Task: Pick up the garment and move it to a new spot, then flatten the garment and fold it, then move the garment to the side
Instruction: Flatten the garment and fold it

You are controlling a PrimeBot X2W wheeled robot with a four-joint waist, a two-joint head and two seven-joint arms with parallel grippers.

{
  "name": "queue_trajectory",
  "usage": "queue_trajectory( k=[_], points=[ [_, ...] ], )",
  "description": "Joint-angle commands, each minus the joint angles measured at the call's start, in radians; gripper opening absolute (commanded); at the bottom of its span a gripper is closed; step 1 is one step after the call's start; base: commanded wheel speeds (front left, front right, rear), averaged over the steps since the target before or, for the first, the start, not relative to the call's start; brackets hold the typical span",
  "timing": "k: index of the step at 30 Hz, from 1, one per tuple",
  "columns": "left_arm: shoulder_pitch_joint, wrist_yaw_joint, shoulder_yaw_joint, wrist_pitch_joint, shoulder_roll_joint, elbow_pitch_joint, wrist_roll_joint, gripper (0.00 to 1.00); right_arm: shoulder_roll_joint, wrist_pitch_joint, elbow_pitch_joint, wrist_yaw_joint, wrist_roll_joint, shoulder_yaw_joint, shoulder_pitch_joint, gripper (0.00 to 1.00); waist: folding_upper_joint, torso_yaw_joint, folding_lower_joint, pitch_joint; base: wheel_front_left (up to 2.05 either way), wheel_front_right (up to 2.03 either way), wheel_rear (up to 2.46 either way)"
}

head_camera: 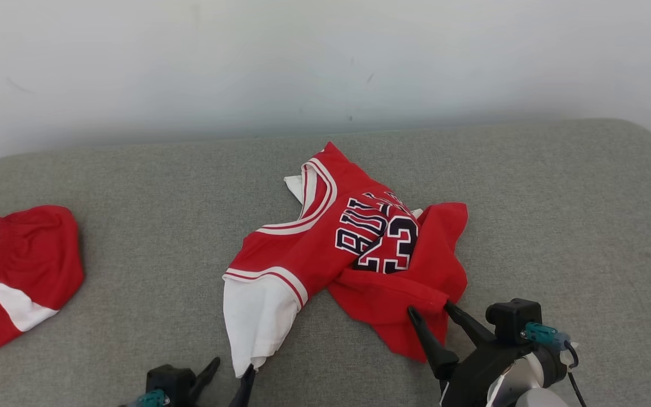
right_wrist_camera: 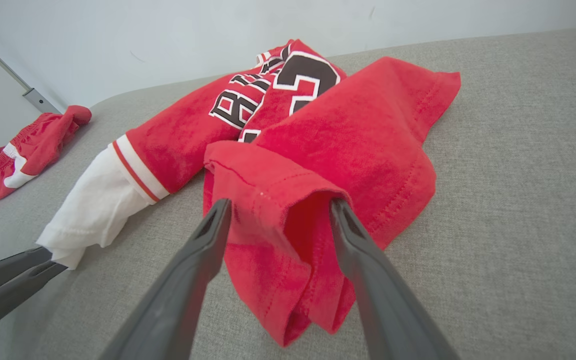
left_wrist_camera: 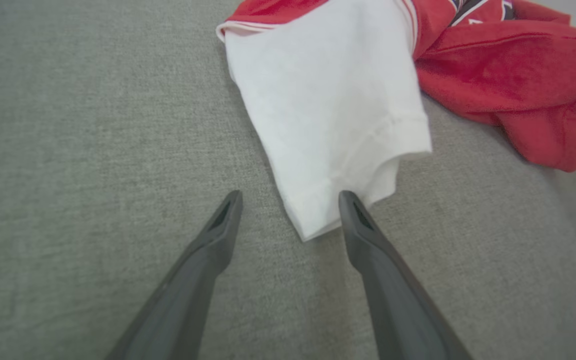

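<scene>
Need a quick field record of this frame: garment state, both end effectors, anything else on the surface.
garment: red jersey, crumpled, lower part bunched up beside the number, not flattened
sleeve: white sleeve lying out flat at the jersey's near left
left end effector: open, tips at the white sleeve's end, nothing gripped
right end effector: open, fingers on either side of a raised red fold
other: second red garment, far left, apart from the jersey
surface: grey fabric surface

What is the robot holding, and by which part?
Nothing yet. The fingers of the right gripper stand open around a red fold of the jersey; those of the left gripper stand open at its white sleeve.
</scene>
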Motion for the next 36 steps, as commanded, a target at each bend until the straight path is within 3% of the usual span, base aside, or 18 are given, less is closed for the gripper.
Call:
queue_trajectory(
  k=[1, 6, 7, 8, 9, 10, 11, 17, 24, 32, 36],
  points=[
    [-0.001, -0.006, -0.01, 0.01, 0.0, 0.012, -0.014, 1.0, -0.003, -0.007, 0.003, 0.0, 0.01, 0.0, -0.009, 1.0, -0.0001, 0.004, 0.0, -0.001, 0.0, 0.0, 0.0],
    [-0.015, -0.015, -0.037, 0.005, -0.01, 0.033, -0.019, 1.0, -0.003, -0.014, 0.015, 0.0, 0.021, 0.017, -0.016, 1.0, -0.0001, 0.007, 0.0, -0.007, 0.0, 0.0, 0.0],
    [-0.019, -0.015, -0.042, 0.002, -0.014, 0.038, -0.023, 0.76, -0.003, -0.015, 0.019, 0.0, 0.022, 0.02, -0.018, 0.75, -0.0001, 0.007, 0.0, -0.009, 0.0, 0.0, 0.0],
    [-0.022, -0.017, -0.049, 0.004, -0.017, 0.045, -0.027, 0.29, -0.003, -0.015, 0.023, 0.0, 0.026, 0.025, -0.02, 0.47, -0.0001, 0.007, 0.0, -0.01, 0.0, 0.0, 0.0],
    [-0.026, -0.017, -0.056, 0.005, -0.019, 0.053, -0.027, 0.0, -0.003, -0.016, 0.028, 0.0, 0.03, 0.03, -0.023, 0.27, -0.0001, 0.006, 0.0, -0.012, 0.0, 0.0, 0.0],
    [-0.03, -0.019, -0.061, 0.003, -0.021, 0.062, -0.029, 0.0, -0.003, -0.017, 0.032, 0.0, 0.032, 0.034, -0.025, 0.07, -0.0001, 0.006, 0.0, -0.013, 0.0, 0.0, 0.0],
    [-0.034, -0.021, -0.067, 0.001, -0.022, 0.069, -0.034, 0.0, -0.003, -0.02, 0.037, 0.0, 0.034, 0.038, -0.028, 0.0, -0.0001, 0.004, 0.0, -0.015, 0.0, 0.0, 0.0],
    [-0.063, -0.021, -0.076, -0.033, -0.014, 0.087, -0.054, 0.0, -0.003, -0.052, 0.047, 0.0, 0.057, 0.054, -0.041, 0.0, -0.0001, -0.001, 0.0, -0.021, 0.0, 0.0, 0.0],
    [-0.072, -0.011, -0.042, -0.066, 0.023, -0.007, -0.055, 0.0, -0.013, -0.06, 0.007, 0.0, 0.109, 0.054, -0.035, 0.0, -0.0001, 0.008, 0.0, -0.03, 0.0, 0.0, 0.0],
    [-0.077, 0.033, 0.001, -0.044, 0.124, -0.228, -0.038, 0.0, -0.081, 0.003, -0.149, 0.0, 0.248, 0.071, -0.028, 0.0, -0.0001, 0.018, 0.0, -0.042, 0.0, 0.0, 0.0],
    [-0.102, 0.029, 0.016, 0.018, 0.194, -0.337, -0.039, 0.0, -0.134, 0.05, -0.213, 0.0, 0.288, 0.079, -0.062, 0.0, -0.0001, 0.012, 0.0, -0.034, 0.0, 0.0, 0.0]
  ],
)
